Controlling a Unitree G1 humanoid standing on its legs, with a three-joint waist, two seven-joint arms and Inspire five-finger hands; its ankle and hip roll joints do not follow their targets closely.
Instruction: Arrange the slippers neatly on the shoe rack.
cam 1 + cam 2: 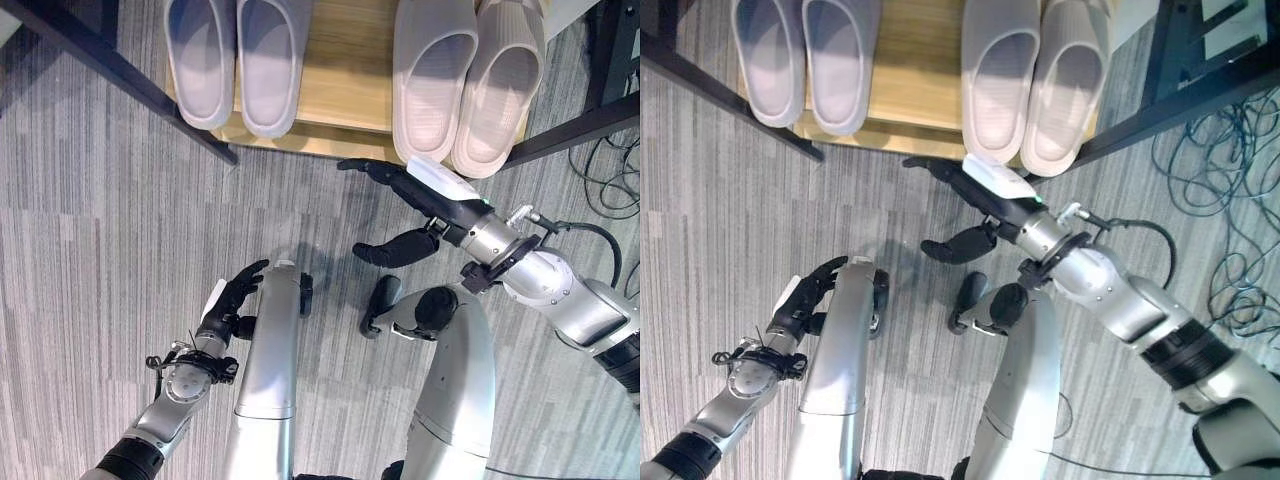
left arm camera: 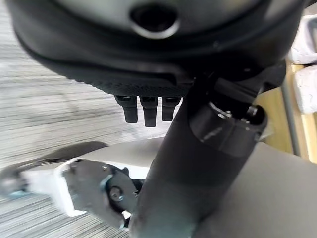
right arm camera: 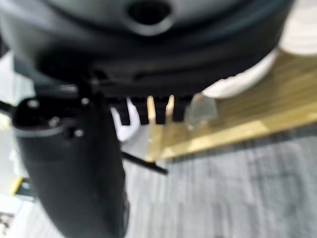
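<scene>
Left hand (image 1: 232, 297) hanging low over grey carpet (image 1: 90, 230), fingers relaxed, holding nothing. Right hand (image 1: 420, 192) reaching forward just short of shoe rack (image 1: 345, 70), fingers spread wide, thumb apart, empty. Beyond, grey slippers (image 1: 238, 60) sitting paired on left of wooden shelf, beige slippers (image 1: 468, 75) paired on right, heels overhanging front edge.

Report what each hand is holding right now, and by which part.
Nothing is held. The right hand is open just short of the beige slippers on the shoe rack; the left hand is open, low.
</scene>
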